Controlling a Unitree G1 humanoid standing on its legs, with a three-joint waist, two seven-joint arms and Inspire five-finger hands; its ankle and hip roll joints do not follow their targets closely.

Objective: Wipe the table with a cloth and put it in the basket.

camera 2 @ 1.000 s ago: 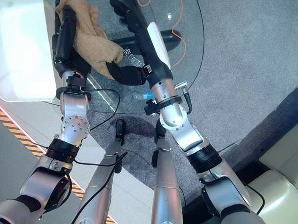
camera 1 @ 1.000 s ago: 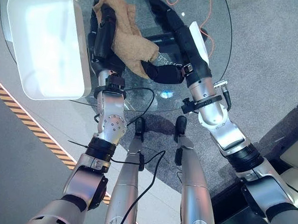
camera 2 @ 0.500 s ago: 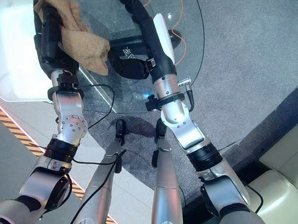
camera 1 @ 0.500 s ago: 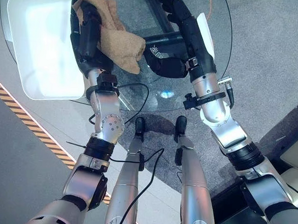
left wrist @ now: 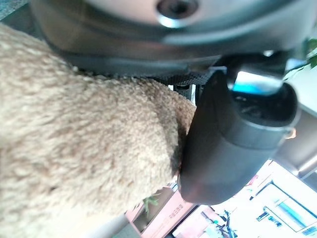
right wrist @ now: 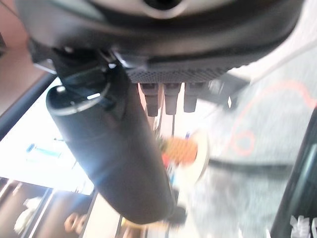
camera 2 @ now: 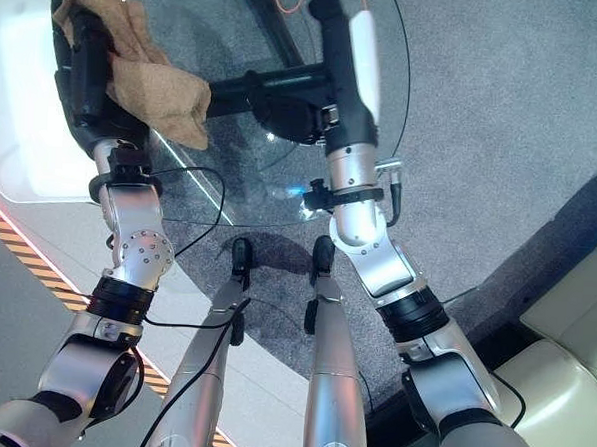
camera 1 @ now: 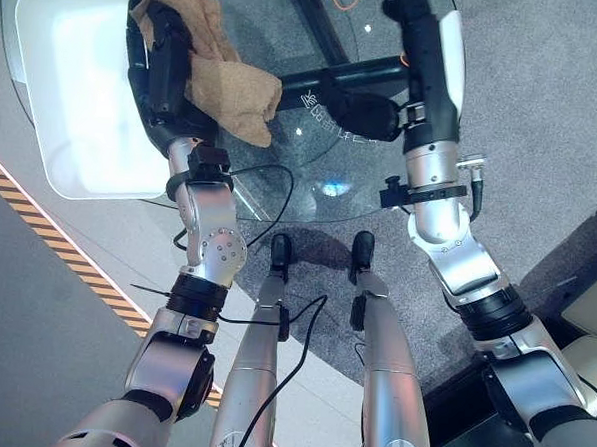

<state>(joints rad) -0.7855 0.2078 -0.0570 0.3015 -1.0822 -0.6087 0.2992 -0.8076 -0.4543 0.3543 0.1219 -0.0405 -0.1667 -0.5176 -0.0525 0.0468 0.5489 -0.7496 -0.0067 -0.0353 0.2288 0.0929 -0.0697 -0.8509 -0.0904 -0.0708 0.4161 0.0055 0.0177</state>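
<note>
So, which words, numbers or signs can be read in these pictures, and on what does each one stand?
White print by the dark bar under the glass table: too small to read.
Yellow and black striped tape on the floor: a warning marking, no words.
Cloth and white basket: no text.

You see a light brown, fuzzy cloth [camera 1: 231, 80] in the dark left hand [camera 1: 165, 61]. The basket [camera 1: 75, 92] is plain white. The round surface [camera 1: 281, 173] is clear glass over grey speckled floor [camera 1: 544, 116], which carries a yellow-and-black striped line [camera 1: 66, 256].
</note>
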